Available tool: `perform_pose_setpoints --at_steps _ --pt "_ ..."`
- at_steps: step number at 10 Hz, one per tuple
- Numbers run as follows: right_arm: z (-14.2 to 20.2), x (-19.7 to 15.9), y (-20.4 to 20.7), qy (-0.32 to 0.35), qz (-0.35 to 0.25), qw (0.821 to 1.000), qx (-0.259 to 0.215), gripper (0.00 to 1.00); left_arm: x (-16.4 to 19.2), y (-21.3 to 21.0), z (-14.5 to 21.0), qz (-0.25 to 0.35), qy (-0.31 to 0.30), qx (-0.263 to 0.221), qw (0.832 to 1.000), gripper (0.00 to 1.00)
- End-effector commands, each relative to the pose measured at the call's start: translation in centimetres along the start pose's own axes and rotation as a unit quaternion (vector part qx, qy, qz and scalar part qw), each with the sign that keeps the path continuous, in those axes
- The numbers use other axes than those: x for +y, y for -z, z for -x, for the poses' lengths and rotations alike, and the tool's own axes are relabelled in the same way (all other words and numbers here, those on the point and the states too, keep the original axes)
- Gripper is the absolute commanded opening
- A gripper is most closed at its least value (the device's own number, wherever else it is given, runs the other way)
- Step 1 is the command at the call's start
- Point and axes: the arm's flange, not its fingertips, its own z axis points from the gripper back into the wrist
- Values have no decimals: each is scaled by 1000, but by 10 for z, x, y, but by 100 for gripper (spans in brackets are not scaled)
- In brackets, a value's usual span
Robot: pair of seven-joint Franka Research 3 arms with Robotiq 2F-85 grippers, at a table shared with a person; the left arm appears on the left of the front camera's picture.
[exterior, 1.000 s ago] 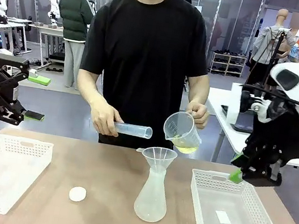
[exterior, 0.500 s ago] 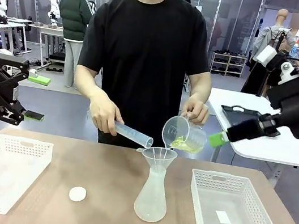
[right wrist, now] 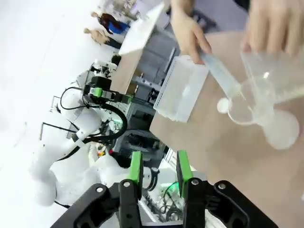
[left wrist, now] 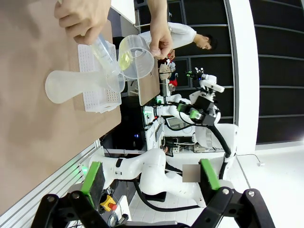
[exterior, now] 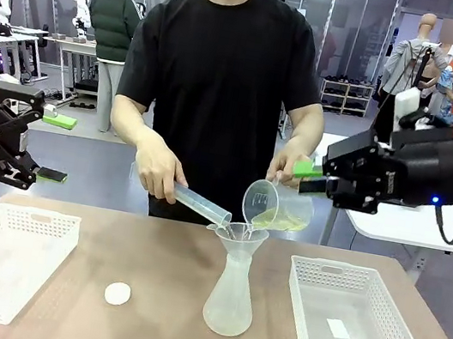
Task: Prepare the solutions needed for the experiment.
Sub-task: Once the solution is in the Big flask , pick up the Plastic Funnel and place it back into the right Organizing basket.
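The solutions (exterior: 274,222) are a pale yellow-green liquid in a clear beaker (exterior: 271,205) that the person tilts over a funnel (exterior: 240,236). The funnel sits in a frosted conical flask (exterior: 230,299) at the table's middle. The person's other hand tips a measuring cylinder (exterior: 202,204) into the same funnel. My right gripper (exterior: 307,180) hangs in the air just right of the beaker hand, its fingers a narrow gap apart and holding nothing (right wrist: 159,173). My left gripper (exterior: 49,146) hovers wide open off the table's left end (left wrist: 149,175).
A white basket (exterior: 36,214) lies at the table's left and another (exterior: 340,269) at the right. A small white round cap (exterior: 117,293) rests left of the flask. The right wrist view looks down on the flask (right wrist: 282,128), the cap (right wrist: 222,105) and a basket (right wrist: 183,92).
My right arm has swung up from over the right basket and turned left toward the beaker. The person has tipped the cylinder and beaker down to the funnel. The left arm has stayed still.
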Motion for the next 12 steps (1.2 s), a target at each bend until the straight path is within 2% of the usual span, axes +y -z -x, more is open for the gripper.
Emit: perform_pose_setpoints --at_steps 1,2,3,4,10,11,12 --pt "133 -56 -16 17 6 999 37 38 -3 2 0 14 -1 -2 1000 100" --pt "134 -57 -19 0 -2 998 59 38 -3 2 0 14 -1 -2 1000 100" --pt "137 -58 -20 -50 -12 994 101 38 -3 2 0 14 -1 -2 1000 100" --pt "4 -19 0 24 0 999 43 38 -3 2 0 14 -1 -2 1000 100" --pt "5 -21 -5 21 2 999 47 38 -3 2 0 14 -1 -2 1000 100" --pt "8 -36 -5 61 -42 995 71 38 -3 2 0 14 -1 -2 1000 100" --pt "14 -49 -13 84 -48 994 56 38 -3 2 0 14 -1 -2 1000 100"
